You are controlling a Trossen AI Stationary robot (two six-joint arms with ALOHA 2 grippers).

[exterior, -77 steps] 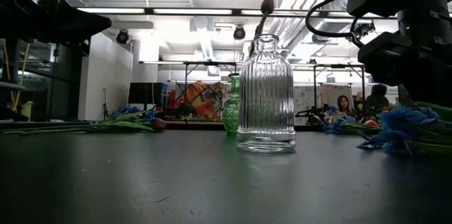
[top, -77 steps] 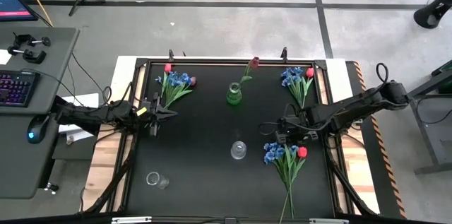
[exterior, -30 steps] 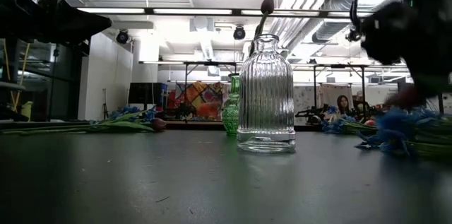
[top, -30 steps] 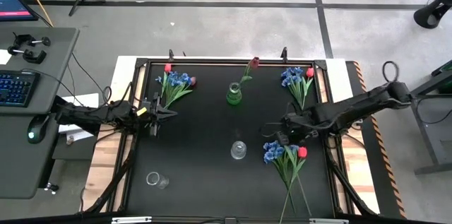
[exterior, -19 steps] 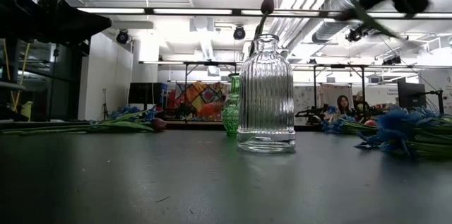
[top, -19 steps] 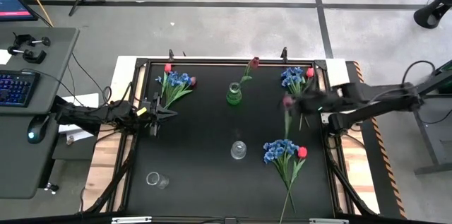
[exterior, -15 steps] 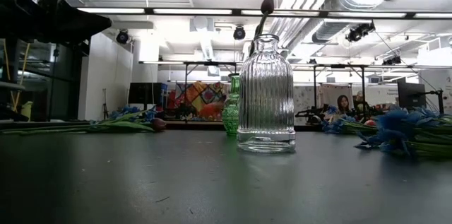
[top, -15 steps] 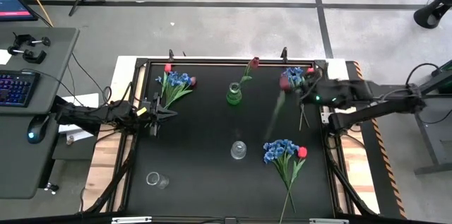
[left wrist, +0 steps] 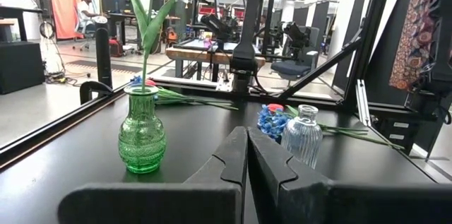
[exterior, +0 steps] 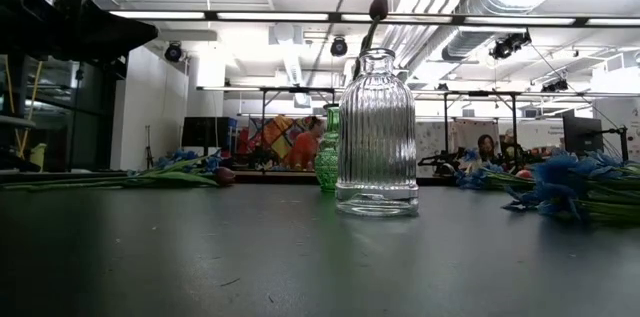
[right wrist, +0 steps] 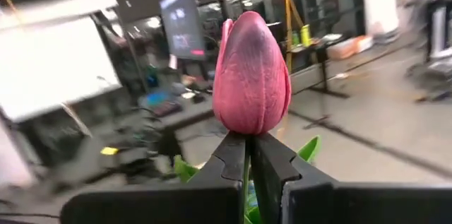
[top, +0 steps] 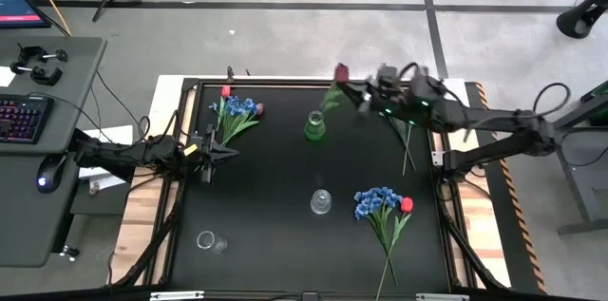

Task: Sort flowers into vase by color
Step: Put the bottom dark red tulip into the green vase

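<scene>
High above the table's far middle, my right gripper (top: 355, 91) is shut on a pink-maroon tulip (top: 341, 73), close to the green vase (top: 314, 128). That vase holds a maroon tulip (exterior: 378, 5) by its stem. Bunches of blue flowers with red tulips lie at the far left (top: 234, 111), the far right (top: 394, 103) and the near right (top: 380, 202). A clear ribbed vase (top: 321, 202) stands mid-table. My left gripper (top: 211, 152) waits shut at the left edge. My right gripper pinches the tulip's stem right under the bloom (right wrist: 247, 139) between its two fingers (right wrist: 272, 160). The fingers reach out level from the table's right. The bloom (right wrist: 252, 75) stands just past the fingertips, and the tulip is lifted clear of the table. The fingers hide the lower stem.
A small clear glass (top: 211, 241) stands at the near left. The table's raised frame (top: 285, 83) runs along the far edge. Bare black tabletop (top: 266, 187) lies between the vases and my left arm.
My right gripper has risen from the near-right bunch with the pink-maroon tulip. It has swung toward the far edge and leftward to the green vase, rolling and tipping from downward to level. The tulip has been lifted clear of the table.
</scene>
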